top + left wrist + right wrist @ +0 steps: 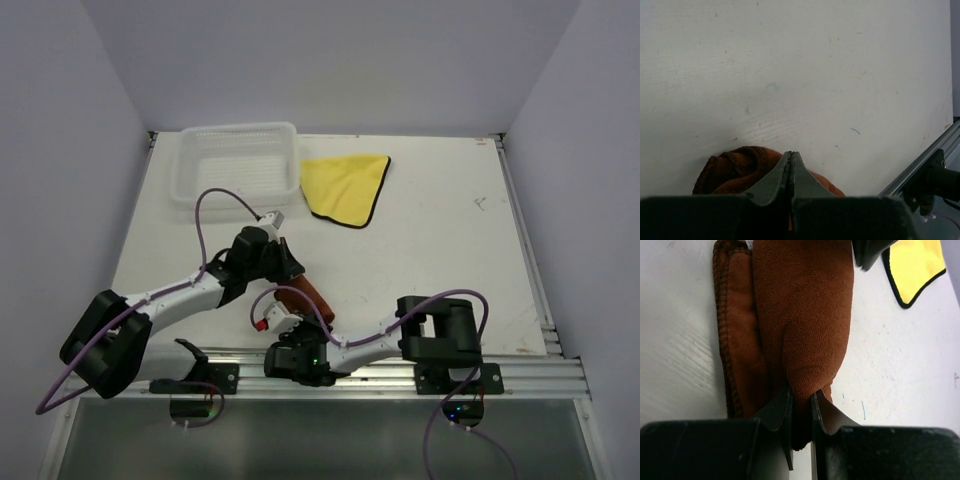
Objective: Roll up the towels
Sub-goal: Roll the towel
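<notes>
A rust-brown towel [308, 293] lies as a thick roll near the table's front, between my two grippers. In the right wrist view this towel [800, 315] runs away from the camera, a flat hemmed layer lying beside it on the left. My right gripper [802, 391] is shut on its near end, with cloth bulging between the jaws. My left gripper [791, 154] is shut, its tips resting above the far end of the brown towel [735, 167]. A yellow towel [345, 185] with a dark hem lies flat at the back, and a corner of this yellow towel [915, 265] shows in the right wrist view.
A white mesh basket [237, 165] stands at the back left, touching the yellow towel's edge. An aluminium rail [400, 370] runs along the near table edge by the arm bases. Grey walls close in the left, right and back sides.
</notes>
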You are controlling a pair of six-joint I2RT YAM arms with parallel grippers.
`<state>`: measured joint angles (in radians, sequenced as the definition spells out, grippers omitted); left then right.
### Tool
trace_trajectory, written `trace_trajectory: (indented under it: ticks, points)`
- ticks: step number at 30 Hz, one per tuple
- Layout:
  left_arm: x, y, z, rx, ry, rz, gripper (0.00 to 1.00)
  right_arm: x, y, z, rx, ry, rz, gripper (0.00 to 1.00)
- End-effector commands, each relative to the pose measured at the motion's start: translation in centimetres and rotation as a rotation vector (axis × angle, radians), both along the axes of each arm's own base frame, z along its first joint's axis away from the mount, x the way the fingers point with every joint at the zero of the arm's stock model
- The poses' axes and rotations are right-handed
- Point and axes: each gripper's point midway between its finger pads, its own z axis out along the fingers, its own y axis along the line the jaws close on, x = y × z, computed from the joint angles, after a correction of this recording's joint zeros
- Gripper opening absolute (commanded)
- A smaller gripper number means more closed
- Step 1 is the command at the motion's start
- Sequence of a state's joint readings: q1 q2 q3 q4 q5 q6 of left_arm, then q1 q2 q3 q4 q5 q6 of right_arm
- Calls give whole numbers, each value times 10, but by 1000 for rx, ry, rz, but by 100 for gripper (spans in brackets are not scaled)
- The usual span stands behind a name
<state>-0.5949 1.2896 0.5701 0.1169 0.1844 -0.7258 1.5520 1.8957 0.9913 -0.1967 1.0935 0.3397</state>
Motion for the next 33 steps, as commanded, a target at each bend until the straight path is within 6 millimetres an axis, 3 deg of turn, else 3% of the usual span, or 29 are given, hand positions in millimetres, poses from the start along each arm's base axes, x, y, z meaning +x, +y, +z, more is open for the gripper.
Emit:
trace_trajectory:
  ticks: [1, 10, 15, 16, 18, 19, 22, 26, 33]
  points:
    - [-15, 0, -9, -41, 33, -14, 1, -6, -2, -9, -96, -6, 16, 0]
    - [-36, 7, -59, 25, 116, -13, 0, -10, 1, -7, -52, 33, 41, 0]
    - [-39, 15, -70, 52, 120, 22, 0, -13, 0, 10, 79, 64, 28, 25]
    - [-39, 16, -72, 60, 124, 25, 0, -13, 2, 27, 143, 66, 27, 33]
    - [-40, 19, -76, 71, 128, 28, 0, -13, -2, 35, 199, 71, 30, 42]
    - [-41, 20, -79, 84, 133, 30, 0, -11, -2, 51, 266, 81, 28, 49]
    - [-40, 23, -84, 100, 144, 37, 0, -11, -7, 55, 349, 144, 37, 62]
    - [-41, 25, -87, 107, 145, 46, 0, -13, -7, 72, 478, 217, 74, 75]
    - [-41, 26, -82, 92, 132, 58, 0, -1, -4, 66, 734, 493, 45, 77]
